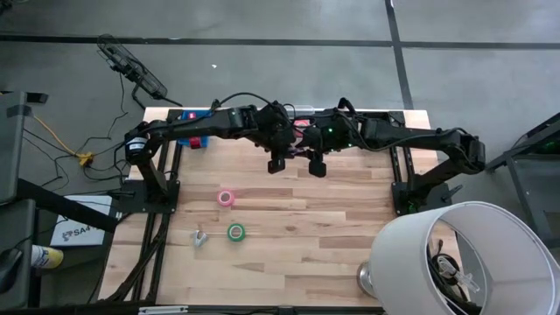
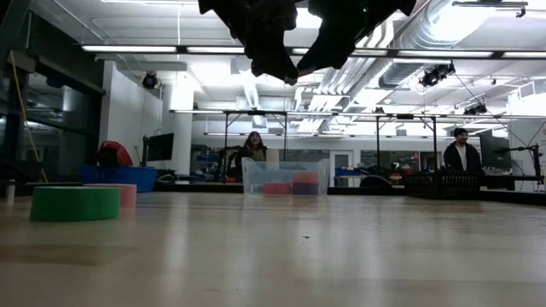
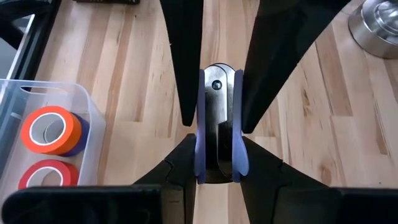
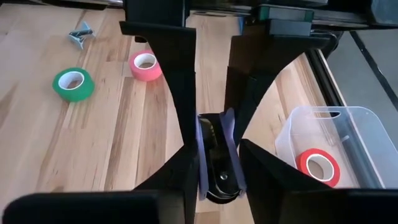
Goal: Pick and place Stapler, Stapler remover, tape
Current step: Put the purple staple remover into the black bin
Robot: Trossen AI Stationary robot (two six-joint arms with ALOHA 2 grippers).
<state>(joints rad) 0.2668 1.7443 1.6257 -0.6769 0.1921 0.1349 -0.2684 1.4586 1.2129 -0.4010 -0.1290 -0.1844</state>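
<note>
High view: a pale wooden desk [image 1: 332,227] on a grey floor. Both dark arms reach in from the far corners. The left gripper [image 1: 276,163] and right gripper [image 1: 318,166] meet side by side near the middle of the far edge. A pink tape roll [image 1: 226,198] and a green tape roll [image 1: 235,232] lie left of the desk's centre. A silvery claw-shaped piece [image 1: 199,237] lies just beside the green one. A white lamp shade [image 1: 464,258] stands over the near right corner.

Low view: the desk top runs level to a clear bin [image 2: 286,177] at its far edge. Beyond is a large room with strip lights and ceiling ducts. Two people [image 2: 253,145] are far back in it. The green roll sits at the left, with the pink one behind it.

Left wrist view: the left gripper's fingers are closed on a staple remover [image 3: 217,124], metal with purple grips. The other arm's fingers are part open around the same piece from the opposite end. The bin holds an orange roll [image 3: 53,129] and a red roll [image 3: 46,174].

Right wrist view: the right gripper's fingers stand part open on either side of the staple remover, above bare desk boards.
</note>
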